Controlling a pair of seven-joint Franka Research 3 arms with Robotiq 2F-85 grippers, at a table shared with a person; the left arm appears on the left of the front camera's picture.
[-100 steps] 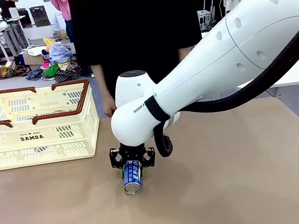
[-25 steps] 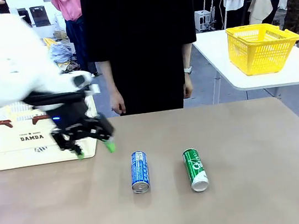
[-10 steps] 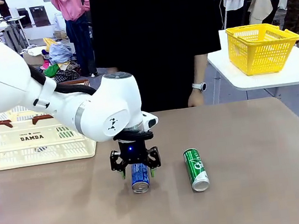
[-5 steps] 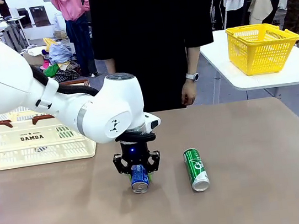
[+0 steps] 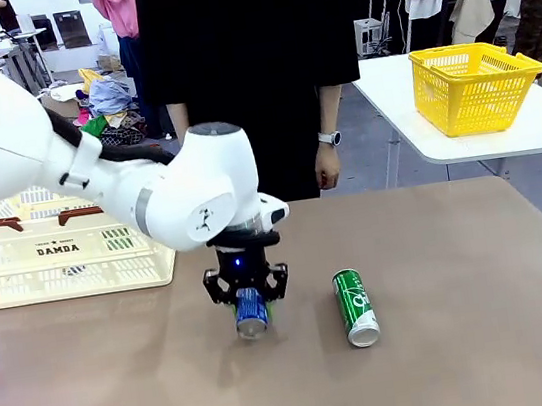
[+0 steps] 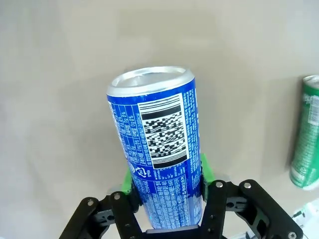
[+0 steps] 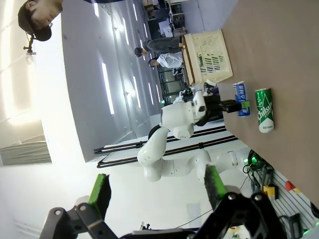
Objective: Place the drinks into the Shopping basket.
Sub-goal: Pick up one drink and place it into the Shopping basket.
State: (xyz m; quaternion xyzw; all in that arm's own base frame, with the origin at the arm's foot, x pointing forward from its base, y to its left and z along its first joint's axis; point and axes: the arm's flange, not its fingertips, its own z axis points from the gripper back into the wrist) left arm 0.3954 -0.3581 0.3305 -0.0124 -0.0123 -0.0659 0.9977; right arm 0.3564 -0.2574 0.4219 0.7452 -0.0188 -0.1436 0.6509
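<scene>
My left gripper [image 5: 249,304] is shut on the blue drink can [image 5: 250,313], which hangs just above the brown table with its silver top toward the camera. In the left wrist view the blue can [image 6: 157,149] fills the middle, and green pads [image 6: 204,168] press on both its sides. The green drink can [image 5: 355,306] lies on the table to its right, also at the edge of the left wrist view [image 6: 306,134]. The cream Shopping basket [image 5: 65,247] stands at the far left. My right gripper [image 7: 157,191] is open and holds nothing, far from the cans.
A person in black stands at the far table edge, hand [image 5: 325,166] hanging down. A yellow mesh basket [image 5: 476,83] sits on a separate white table at the back right. The brown table [image 5: 469,317] is bare to the right of the green can.
My left gripper went from open around the blue can to shut on it, then raised it slightly off the table. The person's hand swung left.
</scene>
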